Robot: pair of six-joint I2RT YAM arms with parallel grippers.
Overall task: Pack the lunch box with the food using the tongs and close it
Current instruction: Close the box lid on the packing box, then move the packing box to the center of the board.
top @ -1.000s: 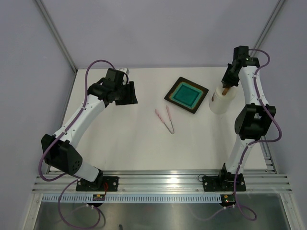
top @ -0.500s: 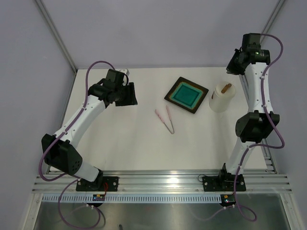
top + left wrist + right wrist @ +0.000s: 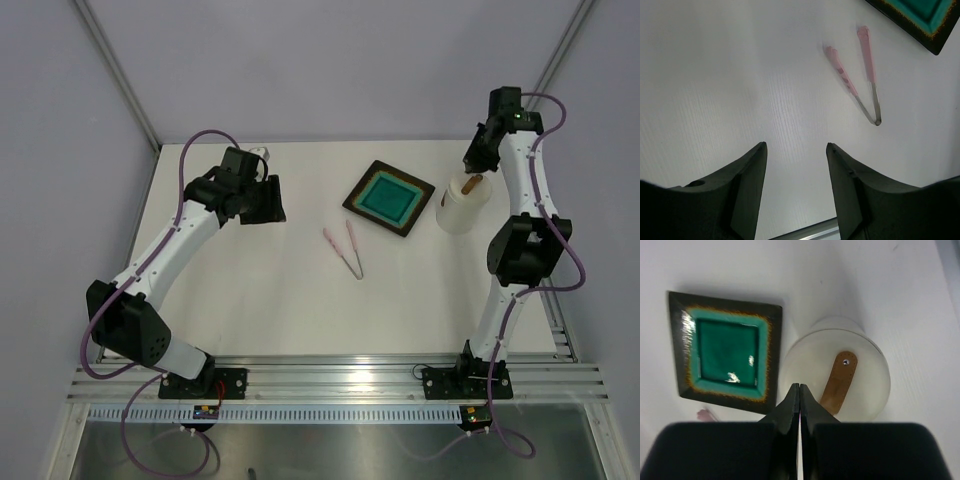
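Observation:
The lunch box (image 3: 462, 212) stands at the right of the table, its white lid (image 3: 867, 390) on it with the brown handle (image 3: 839, 382) on top. My right gripper (image 3: 799, 386) hangs shut and empty just above the lid's edge, left of the handle; the top view has it (image 3: 473, 160) over the box. The pink tongs (image 3: 346, 250) lie in a V mid-table, and in the left wrist view the tongs (image 3: 846, 80) are ahead and to the right of my open, empty left gripper (image 3: 796, 145), which hovers at the left (image 3: 272, 202). No food shows.
A black square tray (image 3: 356, 199) with a teal centre lies between the tongs and the lunch box; its rim (image 3: 676, 345) shows in the right wrist view too. The table's right edge runs just beyond the box.
The right gripper rose away from the lid's handle, then came back down close over the lid. The lid stayed on the box. The left arm held still.

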